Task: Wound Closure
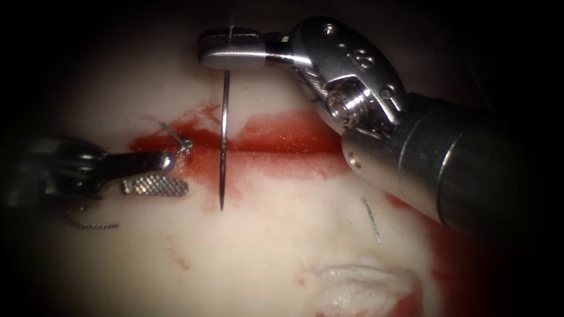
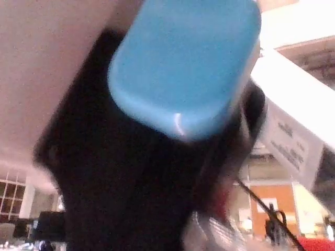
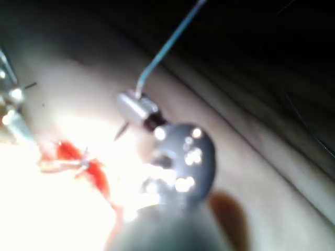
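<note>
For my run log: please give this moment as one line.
right tool: holds needle near its end | needle: outside tissue | left tool: open, holds nothing

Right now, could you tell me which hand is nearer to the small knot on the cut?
Left. The left hand, jaws open, has its upper tip almost touching the knot. The right hand sits above the cut, shut on the needle near its upper end.

There were two tools (image 1: 229,50) (image 1: 155,173), one needle (image 1: 224,141), one knotted stitch (image 1: 183,142), two loose thread ends (image 1: 371,220) (image 1: 91,225) and one tissue (image 1: 247,258).
</note>
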Motion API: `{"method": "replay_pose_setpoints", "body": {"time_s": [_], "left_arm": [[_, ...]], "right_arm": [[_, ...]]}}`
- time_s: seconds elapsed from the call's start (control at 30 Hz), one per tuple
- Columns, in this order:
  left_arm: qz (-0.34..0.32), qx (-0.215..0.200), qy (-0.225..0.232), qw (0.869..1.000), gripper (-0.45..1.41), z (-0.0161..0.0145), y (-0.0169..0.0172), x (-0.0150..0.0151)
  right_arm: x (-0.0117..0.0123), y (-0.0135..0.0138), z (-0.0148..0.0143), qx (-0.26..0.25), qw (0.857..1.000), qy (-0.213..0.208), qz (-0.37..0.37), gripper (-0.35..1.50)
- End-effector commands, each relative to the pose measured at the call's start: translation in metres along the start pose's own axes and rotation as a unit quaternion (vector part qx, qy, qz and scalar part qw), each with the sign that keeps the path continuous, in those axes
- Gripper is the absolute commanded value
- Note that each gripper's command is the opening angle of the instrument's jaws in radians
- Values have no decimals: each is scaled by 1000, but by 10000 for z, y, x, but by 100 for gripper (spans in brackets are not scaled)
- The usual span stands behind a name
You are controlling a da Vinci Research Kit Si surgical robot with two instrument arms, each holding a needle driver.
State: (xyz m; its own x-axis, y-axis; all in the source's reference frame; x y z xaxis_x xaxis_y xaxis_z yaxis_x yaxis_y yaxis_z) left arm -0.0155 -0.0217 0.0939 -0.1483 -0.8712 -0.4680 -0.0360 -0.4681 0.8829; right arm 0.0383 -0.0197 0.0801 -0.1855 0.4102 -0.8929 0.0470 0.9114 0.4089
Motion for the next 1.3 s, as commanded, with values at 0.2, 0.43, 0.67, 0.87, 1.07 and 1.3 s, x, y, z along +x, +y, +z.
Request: {"method": "replay_pose_setpoints", "body": {"time_s": [0.2,0.43,0.67,0.87,1.07,1.3], "left_arm": [[-69,37,19,997,19,24,7,-5],[-45,37,25,998,-45,30,15,-3],[-48,34,29,998,-45,26,15,-2],[-82,70,32,994,-45,22,12,-3],[-129,112,31,985,-45,19,11,-2],[-254,254,15,933,-45,34,25,10]], "right_arm": [[12,4,20,1,999,3,-50,-35],[14,-5,31,9,999,4,-48,-35],[13,-5,30,10,1000,-2,-27,-35],[14,-7,31,-107,993,-15,48,148],[16,-6,23,-128,989,-11,76,148],[8,-9,7,-114,982,-4,150,146]]}}
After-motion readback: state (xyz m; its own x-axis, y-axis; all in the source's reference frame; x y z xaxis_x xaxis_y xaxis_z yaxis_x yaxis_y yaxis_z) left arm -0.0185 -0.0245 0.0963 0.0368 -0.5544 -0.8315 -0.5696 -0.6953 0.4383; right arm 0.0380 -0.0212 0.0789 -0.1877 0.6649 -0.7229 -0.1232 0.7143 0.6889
